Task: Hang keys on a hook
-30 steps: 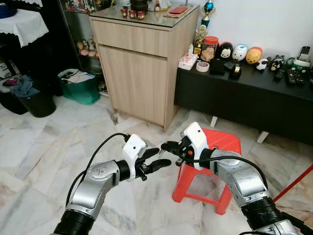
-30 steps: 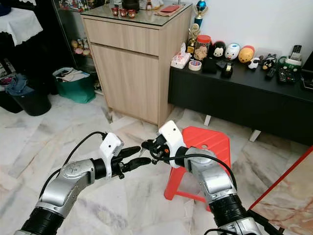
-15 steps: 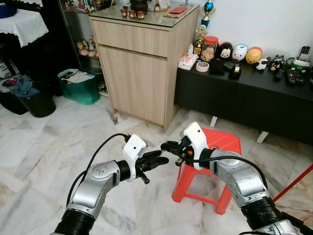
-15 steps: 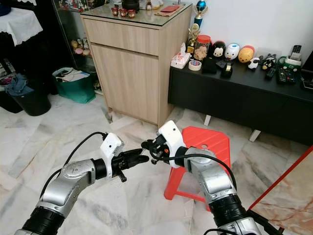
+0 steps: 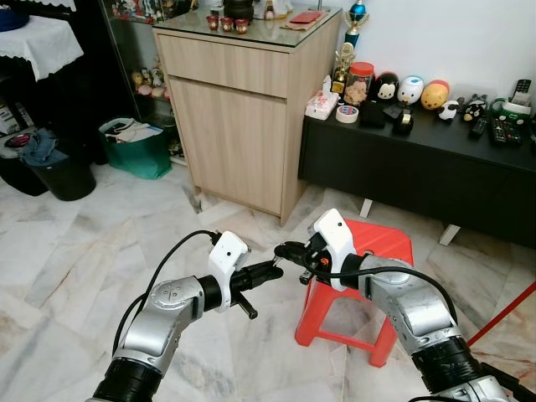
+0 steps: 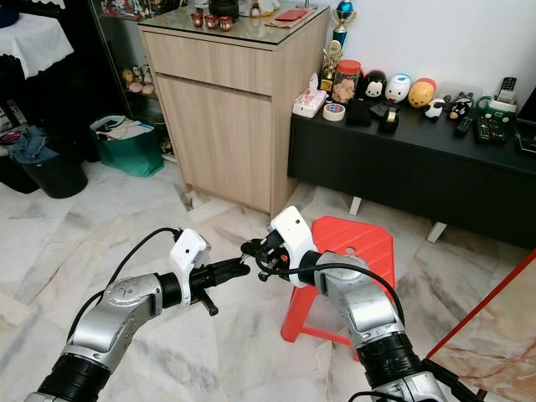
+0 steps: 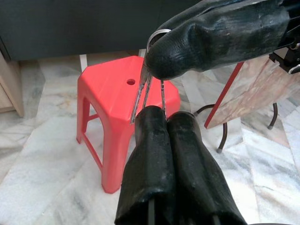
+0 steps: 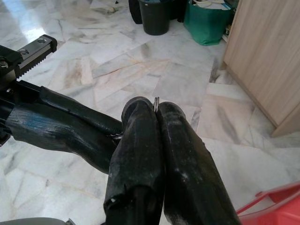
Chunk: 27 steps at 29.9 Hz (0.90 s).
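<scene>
Thin silver metal keys on a ring [image 7: 149, 77] hang between both grippers above the marble floor [image 5: 67, 260]. Right gripper [image 8: 156, 108] fingers clamped on ring; left gripper [image 7: 165, 117] fingers pressed together on key blades.

A red plastic stool [image 5: 368, 276] stands just under the right gripper's arm on the marble floor [image 5: 67, 276]. Beyond both grippers rise a wooden cabinet [image 5: 243, 126] and a low black sideboard [image 5: 435, 172] crowded with figurines.
</scene>
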### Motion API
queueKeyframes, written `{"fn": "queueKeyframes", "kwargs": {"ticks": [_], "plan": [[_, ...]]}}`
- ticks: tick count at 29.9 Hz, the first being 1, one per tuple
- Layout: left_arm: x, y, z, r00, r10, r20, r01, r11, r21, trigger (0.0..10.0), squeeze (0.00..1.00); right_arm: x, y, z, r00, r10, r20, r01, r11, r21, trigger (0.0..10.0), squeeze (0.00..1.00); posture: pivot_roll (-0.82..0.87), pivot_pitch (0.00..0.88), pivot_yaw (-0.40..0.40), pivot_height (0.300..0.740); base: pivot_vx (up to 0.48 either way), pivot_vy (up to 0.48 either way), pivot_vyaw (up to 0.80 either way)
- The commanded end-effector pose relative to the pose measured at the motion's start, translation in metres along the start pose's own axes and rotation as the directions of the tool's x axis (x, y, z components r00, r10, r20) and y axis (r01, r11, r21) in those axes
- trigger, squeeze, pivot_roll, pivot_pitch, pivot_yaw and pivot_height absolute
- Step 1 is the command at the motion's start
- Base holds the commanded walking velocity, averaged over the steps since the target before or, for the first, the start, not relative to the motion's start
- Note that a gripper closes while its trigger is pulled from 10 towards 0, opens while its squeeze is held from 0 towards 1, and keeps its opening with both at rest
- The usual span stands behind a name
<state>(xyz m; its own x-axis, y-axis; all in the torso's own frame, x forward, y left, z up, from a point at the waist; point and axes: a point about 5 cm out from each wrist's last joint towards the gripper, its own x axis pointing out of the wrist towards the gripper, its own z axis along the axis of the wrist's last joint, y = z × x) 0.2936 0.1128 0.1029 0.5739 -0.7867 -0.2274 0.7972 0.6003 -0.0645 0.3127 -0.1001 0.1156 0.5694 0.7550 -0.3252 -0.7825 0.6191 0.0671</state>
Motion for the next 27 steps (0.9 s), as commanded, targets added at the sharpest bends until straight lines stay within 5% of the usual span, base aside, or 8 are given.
{"fn": "queueKeyframes", "kwargs": {"ticks": [1,12,13,14,25,27], "plan": [[0.002,0.001,0.008,1.0,-0.009,0.024,0.008,1.0,0.029,0.0,0.0,0.001,0.001,0.005,1.0,0.007,0.012,-0.007,1.0,-0.014,10.0,0.0,0.06,0.014,-0.026,0.74,0.0,0.0,0.0],[0.002,0.002,0.009,1.0,-0.004,0.029,0.003,1.0,0.026,0.0,0.0,0.001,-0.002,0.002,1.0,-0.016,-0.002,0.016,0.999,-0.039,10.0,0.0,0.06,0.015,-0.026,0.74,0.0,0.0,0.0],[0.002,0.002,0.008,1.0,-0.003,0.028,0.002,1.0,0.026,0.0,0.0,0.0,-0.003,0.001,1.0,-0.025,-0.006,0.024,0.999,-0.038,10.0,0.76,0.06,0.015,-0.026,0.74,0.0,0.0,0.0],[0.002,0.002,0.008,1.0,-0.003,0.028,0.002,1.0,0.025,0.0,0.0,0.0,-0.004,0.001,1.0,-0.026,-0.008,0.026,0.999,-0.04,10.0,1.0,0.06,0.015,-0.027,0.74,0.0,0.0,0.0],[-0.001,0.003,0.007,1.0,-0.006,0.018,0.006,1.0,0.02,0.0,0.0,-0.001,-0.01,0.003,0.997,-0.077,0.011,0.077,0.996,-0.035,10.0,1.0,0.06,0.014,-0.028,0.74,0.0,0.0,0.0],[-0.002,0.004,0.005,1.0,-0.005,0.007,0.005,1.0,0.022,0.0,0.0,0.0,-0.012,0.005,0.996,-0.091,0.025,0.092,0.995,-0.029,10.0,0.0,0.06,0.011,-0.029,0.74,0.0,0.0,0.0]]}}
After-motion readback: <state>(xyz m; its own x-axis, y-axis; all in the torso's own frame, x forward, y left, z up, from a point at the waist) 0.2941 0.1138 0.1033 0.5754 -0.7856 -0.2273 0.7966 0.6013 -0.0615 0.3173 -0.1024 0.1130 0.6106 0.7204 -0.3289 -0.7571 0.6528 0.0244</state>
